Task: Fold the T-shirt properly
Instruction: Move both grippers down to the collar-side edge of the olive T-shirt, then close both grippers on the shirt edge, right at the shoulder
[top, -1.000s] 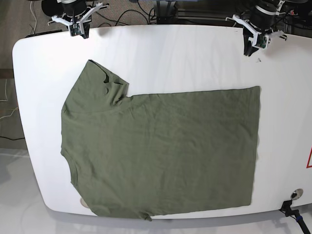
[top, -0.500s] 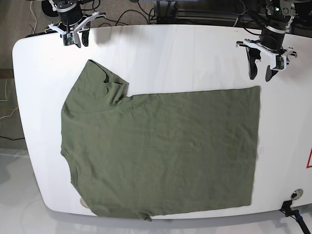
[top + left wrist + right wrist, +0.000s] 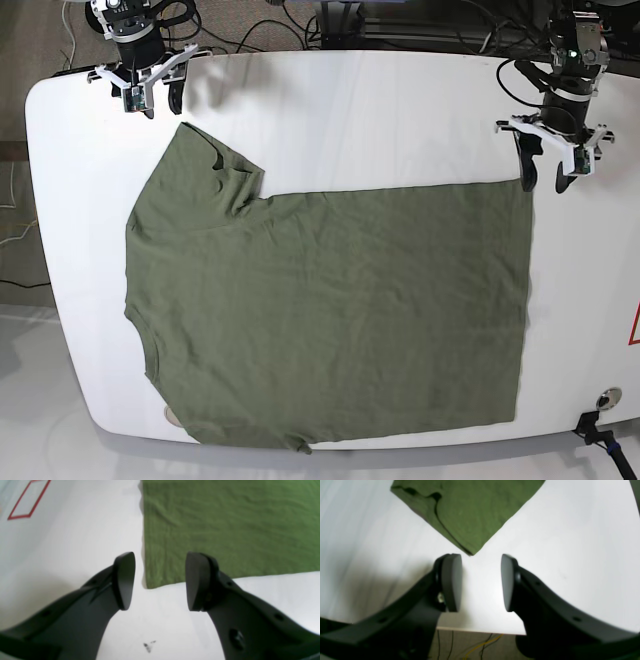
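Olive shirt (image 3: 330, 310) spread flat across white tabletop (image 3: 380, 110), 1 sleeve angled toward the far corner. Left claw (image 3: 160, 581) spread, empty, poised above the hem corner, not touching cloth. Right claw (image 3: 481, 582) spread, empty, just short of the sleeve tip. Risks, judged from here: closing too high and pinching air; catching only 1 layer, leaving the under layer behind; uneven lifts by the 2 claws skewing the fold or dragging cloth off the near edge.
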Robot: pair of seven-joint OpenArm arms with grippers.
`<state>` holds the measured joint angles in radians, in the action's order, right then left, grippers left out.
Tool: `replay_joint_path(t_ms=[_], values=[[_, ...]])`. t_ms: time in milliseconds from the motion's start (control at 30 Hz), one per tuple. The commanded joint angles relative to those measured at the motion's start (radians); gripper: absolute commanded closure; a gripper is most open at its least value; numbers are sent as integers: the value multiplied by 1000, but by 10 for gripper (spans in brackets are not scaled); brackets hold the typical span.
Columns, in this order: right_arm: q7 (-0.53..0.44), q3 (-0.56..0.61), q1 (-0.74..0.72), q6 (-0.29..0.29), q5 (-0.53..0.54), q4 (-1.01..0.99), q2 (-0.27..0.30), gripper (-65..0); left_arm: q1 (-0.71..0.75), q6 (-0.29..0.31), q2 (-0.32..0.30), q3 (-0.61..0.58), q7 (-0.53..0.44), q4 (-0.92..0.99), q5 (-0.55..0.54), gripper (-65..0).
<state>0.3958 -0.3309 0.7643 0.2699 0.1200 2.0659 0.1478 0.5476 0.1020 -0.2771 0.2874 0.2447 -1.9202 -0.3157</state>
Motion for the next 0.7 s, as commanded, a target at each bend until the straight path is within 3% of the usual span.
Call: replay_joint_path(t_ms=[0, 100, 267, 367, 467, 533, 667], values=[[-27, -8, -5, -7, 5, 15, 10, -231, -21, -5, -11, 5, -24, 5, -1, -292], [-21, -10, -16, -10, 3, 18, 21, -230, -45, -4, -11, 5, -27, 33, -1, -258], [-5, -20, -30, -14, 15, 28, 60, -225, -68, -2, -9, 8, -48, 61, 9, -125], [1, -7, -34, -10, 10, 21, 41, -241, -90, 11, -2, 1, -24, 91, -4, -117], [11, -5, -39, -4, 10, 21, 36, -240, -124, 17, 0, -2, 6, 137, -5, -56], [27, -2, -41, -7, 10, 23, 33, -240, -141, 18, 1, 1, 1, 168, -5, -63], [51, -8, -50, -10, 13, 31, 21, -241, -184, 32, -2, -5, 13, 249, -9, -153]])
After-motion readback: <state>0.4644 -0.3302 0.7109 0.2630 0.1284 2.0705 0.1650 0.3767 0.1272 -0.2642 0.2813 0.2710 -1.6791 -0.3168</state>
